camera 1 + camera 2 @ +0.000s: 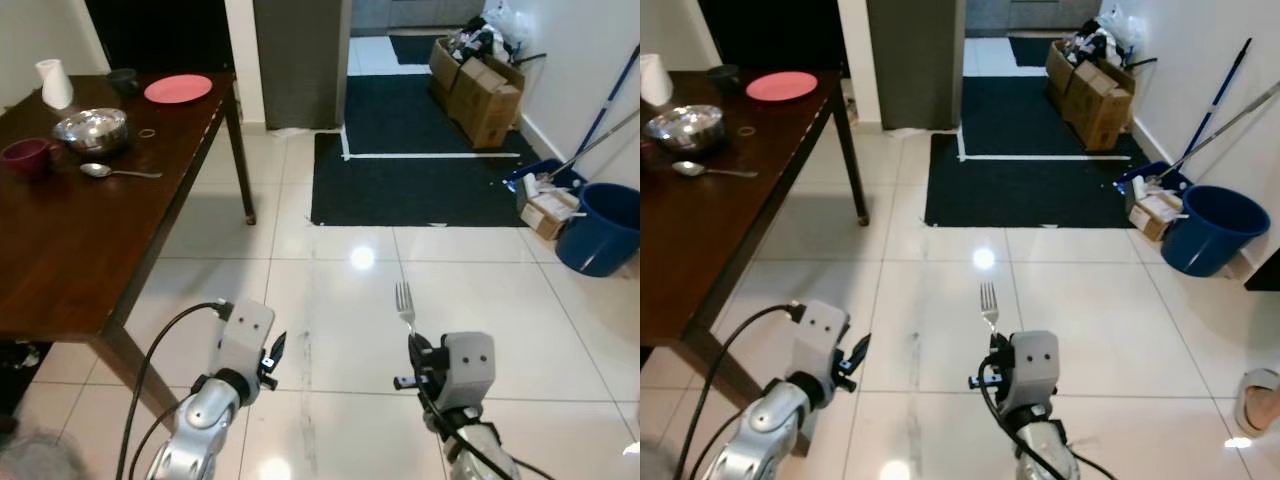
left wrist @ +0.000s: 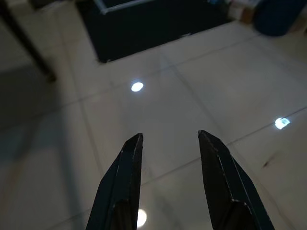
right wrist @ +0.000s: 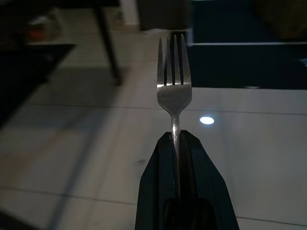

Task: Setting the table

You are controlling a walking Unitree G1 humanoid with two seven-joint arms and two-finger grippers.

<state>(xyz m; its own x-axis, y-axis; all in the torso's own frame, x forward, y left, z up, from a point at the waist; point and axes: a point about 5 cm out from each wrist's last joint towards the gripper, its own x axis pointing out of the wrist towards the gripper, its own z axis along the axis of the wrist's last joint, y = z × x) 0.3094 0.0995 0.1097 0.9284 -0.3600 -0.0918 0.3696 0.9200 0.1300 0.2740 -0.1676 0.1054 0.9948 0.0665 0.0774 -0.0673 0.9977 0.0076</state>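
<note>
My right gripper (image 1: 414, 347) is shut on a silver fork (image 1: 404, 303), tines up, held over the tiled floor; the fork (image 3: 174, 88) stands straight out from the closed fingers (image 3: 158, 182). My left gripper (image 2: 168, 139) is open with nothing between its fingers, high over the floor beside the table corner, and shows as (image 1: 276, 350). On the dark wooden table (image 1: 70, 250) at the left lie a pink plate (image 1: 178, 89), a steel bowl (image 1: 92, 130), a spoon (image 1: 115, 171), a maroon cup (image 1: 28, 157), a dark cup (image 1: 123, 79) and a white jug (image 1: 54, 83).
A dark mat (image 1: 420, 160) covers the floor ahead. Cardboard boxes (image 1: 478, 85) stand at the back right. A blue bucket (image 1: 605, 228), a small box (image 1: 548, 212) and mop handles (image 1: 600, 120) line the right wall. A grey cabinet (image 1: 300, 60) stands behind the table.
</note>
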